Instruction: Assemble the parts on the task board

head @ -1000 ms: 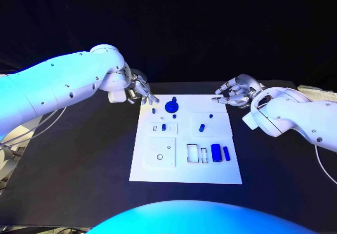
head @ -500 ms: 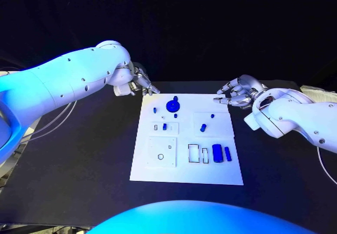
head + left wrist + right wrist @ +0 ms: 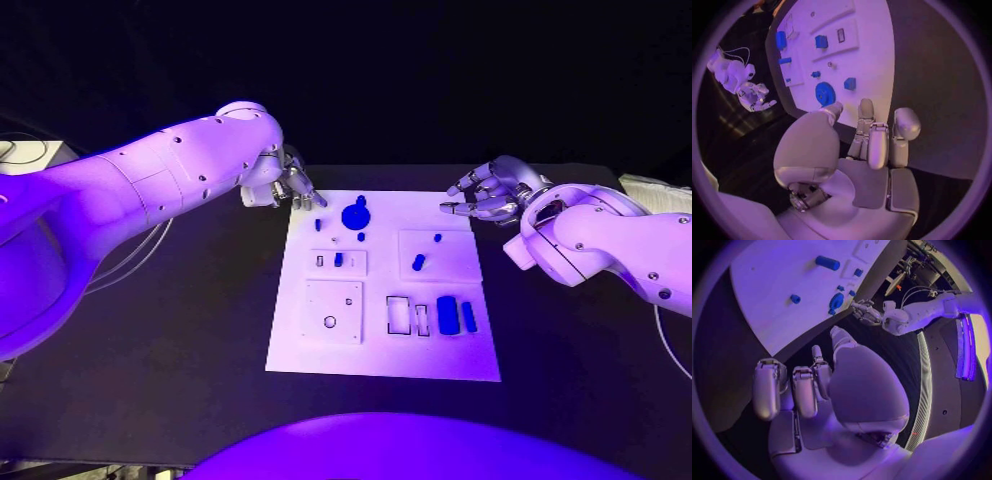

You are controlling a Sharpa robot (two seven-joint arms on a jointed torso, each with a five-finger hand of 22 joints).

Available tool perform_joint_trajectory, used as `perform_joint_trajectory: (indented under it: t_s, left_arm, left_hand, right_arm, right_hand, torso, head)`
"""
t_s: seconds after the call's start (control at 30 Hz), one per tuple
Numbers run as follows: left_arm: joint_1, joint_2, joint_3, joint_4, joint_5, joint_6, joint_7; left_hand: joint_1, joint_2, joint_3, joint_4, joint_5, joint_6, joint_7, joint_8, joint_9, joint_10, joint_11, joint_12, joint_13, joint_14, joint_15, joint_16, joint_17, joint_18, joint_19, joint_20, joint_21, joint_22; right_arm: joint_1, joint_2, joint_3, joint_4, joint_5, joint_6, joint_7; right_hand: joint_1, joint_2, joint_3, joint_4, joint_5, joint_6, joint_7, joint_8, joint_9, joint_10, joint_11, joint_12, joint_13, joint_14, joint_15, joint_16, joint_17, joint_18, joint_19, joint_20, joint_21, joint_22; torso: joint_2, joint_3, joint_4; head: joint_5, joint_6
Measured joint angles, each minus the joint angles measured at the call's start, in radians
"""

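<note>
Parts [image 3: 447,314] mostly lay loose on the board [image 3: 378,362], so assembly seemed barely begun, while the left hand [image 3: 293,186] and right hand [image 3: 488,195] hovered at its far corners, fingers loosely curled, holding nothing.

Flat white task board [image 3: 385,330]: smooth, matt, looks like hard plastic sheet. Small blue parts, such as the round disc [image 3: 355,213] and the short cylinder [image 3: 447,314]: solid plastic by the look, slight sheen. Black table [image 3: 159,330]: matt, soft-looking, material unclear. White arm shells [image 3: 130,200]: glossy moulded plastic. Silver left hand [image 3: 861,145] and right hand [image 3: 817,390]: smooth satin finish, metal or metallic-coated plastic, cannot tell which.
</note>
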Motion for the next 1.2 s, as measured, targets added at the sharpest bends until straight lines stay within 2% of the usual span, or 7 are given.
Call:
perform_joint_trajectory:
  t_s: [0.27, 0.53, 0.6, 1.07, 1.2]
  left_arm:
    - [-0.007, 0.005, -0.003, -0.007, -0.009, 0.017, 0.000]
    - [-0.008, 0.001, -0.005, 0.006, 0.000, 0.034, 0.000]
    - [-0.008, -0.002, -0.006, 0.011, 0.006, 0.040, 0.000]
    - [-0.009, -0.009, -0.010, 0.033, 0.035, 0.078, 0.000]
    - [-0.009, -0.009, -0.012, 0.037, 0.038, 0.086, 0.000]
  left_hand:
    - [-0.003, -0.003, -0.003, 0.003, 0.000, 0.000, 0.000, 0.000, -0.001, 0.000, 0.000, 0.000, -0.001, 0.000, 0.000, 0.000, 0.000, 0.000, 0.000, 0.000, 0.000, 0.001]
    - [-0.024, -0.005, -0.011, 0.011, 0.000, 0.020, -0.005, 0.014, -0.001, 0.004, 0.003, 0.005, -0.005, 0.000, 0.000, 0.009, 0.000, 0.000, 0.004, 0.004, 0.006, 0.011]
    - [-0.029, 0.000, -0.015, 0.007, 0.000, 0.022, -0.007, 0.016, -0.001, 0.009, -0.002, 0.005, -0.006, 0.000, 0.000, 0.012, 0.000, 0.000, 0.007, 0.000, 0.012, 0.015]
    - [-0.038, 0.002, -0.023, 0.009, 0.000, 0.037, -0.013, 0.019, -0.001, 0.015, -0.007, 0.005, -0.010, 0.000, 0.000, 0.020, 0.000, 0.000, 0.007, 0.000, 0.016, 0.023]
    - [-0.027, 0.012, -0.018, 0.004, 0.000, 0.043, -0.014, 0.019, -0.001, 0.016, -0.009, 0.005, -0.013, 0.000, 0.000, 0.024, 0.000, 0.000, 0.011, -0.004, 0.016, 0.027]
  right_arm:
    - [0.000, 0.000, 0.000, 0.001, 0.000, -0.002, 0.000]
    - [0.000, 0.000, 0.000, 0.002, 0.000, -0.005, 0.000]
    - [0.000, 0.000, 0.000, 0.002, -0.001, -0.005, 0.000]
    - [0.000, -0.001, 0.000, 0.003, -0.002, -0.006, -0.001]
    - [0.000, -0.001, 0.000, 0.003, -0.002, -0.006, -0.001]
  right_hand:
    - [0.000, 0.000, 0.000, 0.000, 0.000, 0.000, 0.000, 0.000, 0.000, 0.000, 0.000, 0.000, 0.000, 0.000, 0.000, 0.000, 0.000, 0.000, 0.000, 0.000, 0.000, 0.000]
    - [0.000, 0.000, 0.000, 0.000, 0.004, 0.000, 0.000, 0.000, -0.001, 0.000, 0.000, 0.000, 0.000, 0.000, 0.000, 0.000, 0.000, 0.000, 0.000, 0.000, 0.000, 0.000]
    - [0.000, 0.000, 0.000, 0.000, 0.004, 0.000, 0.000, 0.000, -0.001, 0.000, 0.000, 0.000, 0.000, 0.000, 0.000, 0.000, 0.000, 0.000, 0.000, 0.000, 0.000, 0.000]
    - [0.000, 0.000, 0.000, 0.000, 0.004, 0.000, 0.000, 0.000, -0.001, 0.000, 0.000, 0.000, 0.000, 0.000, 0.000, 0.000, 0.000, 0.000, 0.000, 0.000, 0.000, 0.001]
    - [0.000, 0.000, 0.000, 0.000, 0.004, 0.000, 0.000, 0.000, -0.001, 0.000, 0.000, 0.000, 0.000, 0.000, 0.000, 0.000, 0.000, 0.000, 0.000, 0.000, 0.000, 0.001]
  torso:
    - [0.000, 0.0001, 0.0000]
    - [0.000, 0.0005, 0.0002]
    - [0.000, 0.0006, 0.0005]
    - [0.000, 0.0007, 0.0006]
    - [0.000, 0.0006, 0.0001]
  head:
    - [0.000, -0.004]
    - [-0.001, -0.005]
    - [-0.001, -0.005]
    - [-0.003, -0.005]
    - [-0.002, -0.005]
